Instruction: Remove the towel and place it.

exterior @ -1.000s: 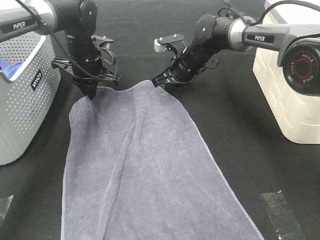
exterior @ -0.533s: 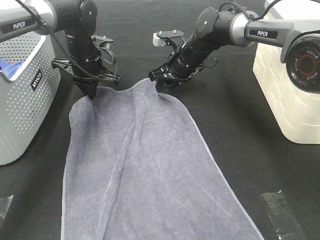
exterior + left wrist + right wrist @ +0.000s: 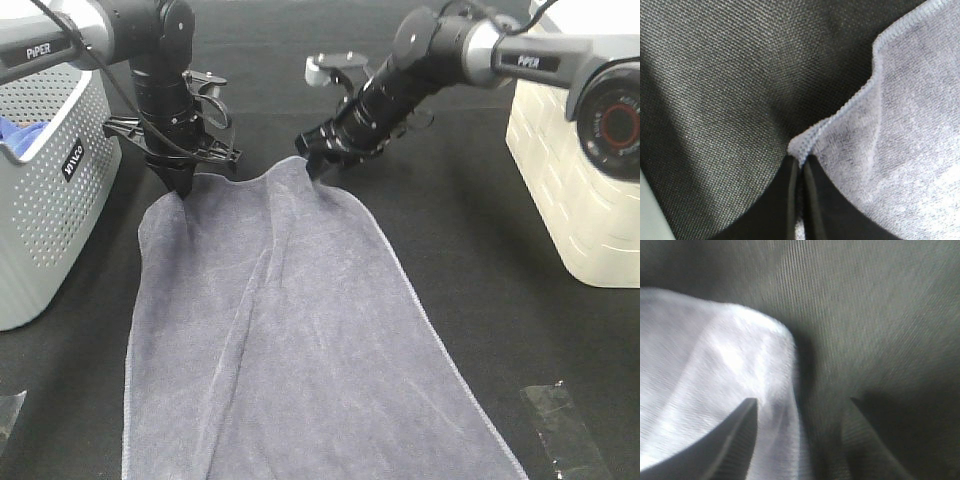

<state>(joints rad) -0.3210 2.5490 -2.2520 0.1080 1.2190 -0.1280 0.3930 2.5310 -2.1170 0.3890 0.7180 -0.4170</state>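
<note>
The slate-grey towel lies spread on the black table, running from the far middle to the near edge. My left gripper points down and is shut on the towel's far left corner; the left wrist view shows the hem pinched between the closed fingertips. My right gripper is at the towel's far right corner. In the right wrist view it is open, with one finger over the towel and the other over bare black cloth.
A grey perforated basket stands at the left with a blue cloth inside. A cream-white bin stands at the right. Pieces of clear tape lie on the near table.
My right gripper has shifted a little left and farther back at the towel's far right corner. The left gripper and the towel have not moved.
</note>
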